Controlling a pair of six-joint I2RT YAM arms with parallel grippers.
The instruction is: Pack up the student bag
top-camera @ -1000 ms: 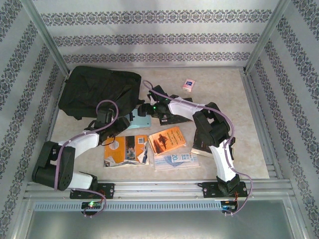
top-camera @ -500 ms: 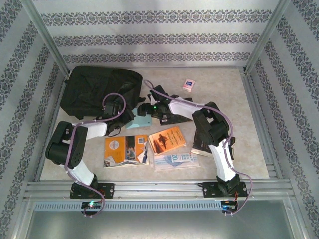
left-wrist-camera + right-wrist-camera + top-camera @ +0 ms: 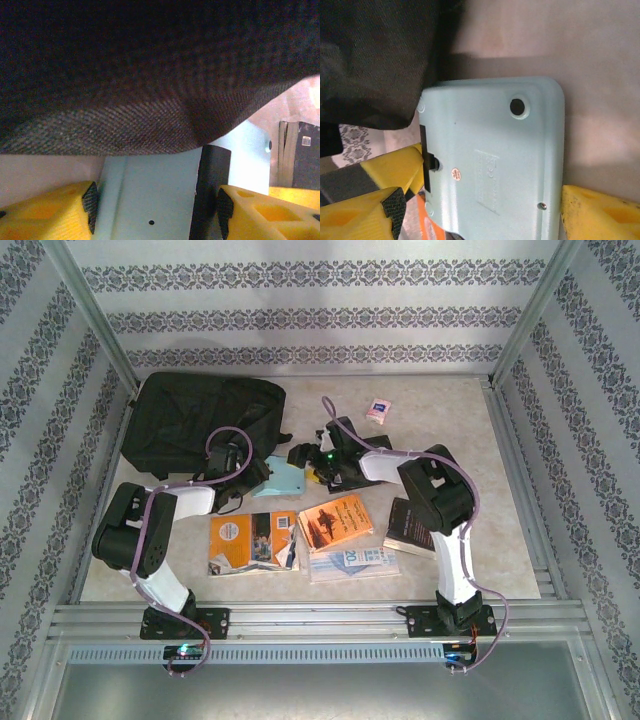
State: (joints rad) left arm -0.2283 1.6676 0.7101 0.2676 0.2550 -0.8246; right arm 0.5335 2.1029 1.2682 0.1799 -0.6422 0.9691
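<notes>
Pale blue device (image 3: 285, 480) flanked by two spread hands.
Nearest, an orange book (image 3: 335, 522) is laid on the worktop (image 3: 450, 420); beyond, left hand (image 3: 156, 202) and right hand (image 3: 480, 205) are spread around the device; the student bag (image 3: 195, 425) is seen far left, overhanging it.

— Can you read anything from where you stand?
— A large "20" on the pale booklet (image 3: 352, 559) at the near edge. That's all.
— The orange book (image 3: 335, 521)?
— It has black lettering on the cover, too small to read. The same goes for the white card (image 3: 378, 410) with its blue mark.
— And the blue case (image 3: 490, 160)?
— It has an embossed panel and a round orange sticker (image 3: 455, 173), and I can't read either.
</notes>
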